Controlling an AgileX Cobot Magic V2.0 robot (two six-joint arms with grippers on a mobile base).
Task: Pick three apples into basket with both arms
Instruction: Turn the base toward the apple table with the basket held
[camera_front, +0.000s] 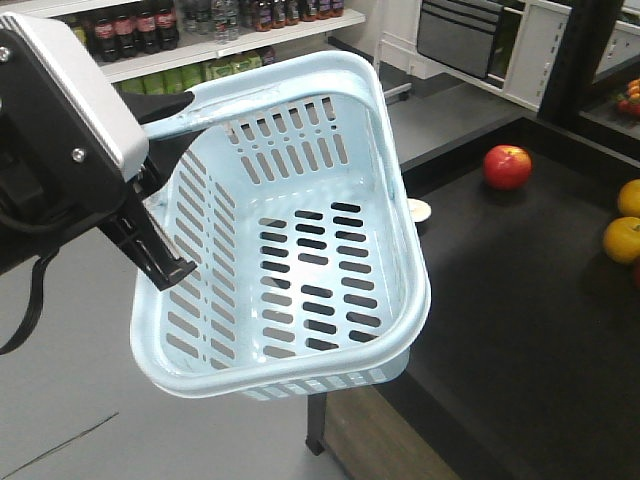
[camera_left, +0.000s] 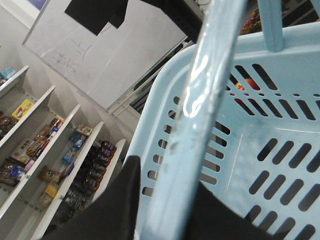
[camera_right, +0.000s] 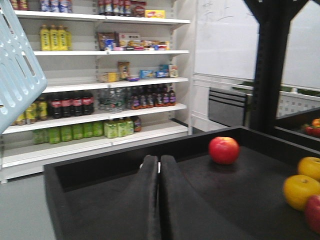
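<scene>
R gripper (camera_right: 159, 161) is nearest the cam: fingers pressed flat together, nothing btwn them, low over the black table (camera_right: 225, 205). Open tabletop lies ahead of it, and a raised rim bounds the table's left and far sides.

Off to the right, two yellow-orange fruits (camera_right: 299, 191) sit just beside each other, w/ a dark-red apple (camera_right: 314, 212) next to them, cut by the frame edge. Further back, one red apple (camera_front: 507, 166) sits alone near the far rim, well apart from the rest, bare surface all round it.

Over on the L, the L gripper (camera_left: 167, 182) is clamped on the handle of the basket (camera_front: 395, 200), the bar running straight btwn its black fingers. Basket's up in the air, tilted, empty, hanging past the table's left edge over grey floor (camera_front: 70, 400). Store shelves (camera_right: 100, 75) stand at the back.
</scene>
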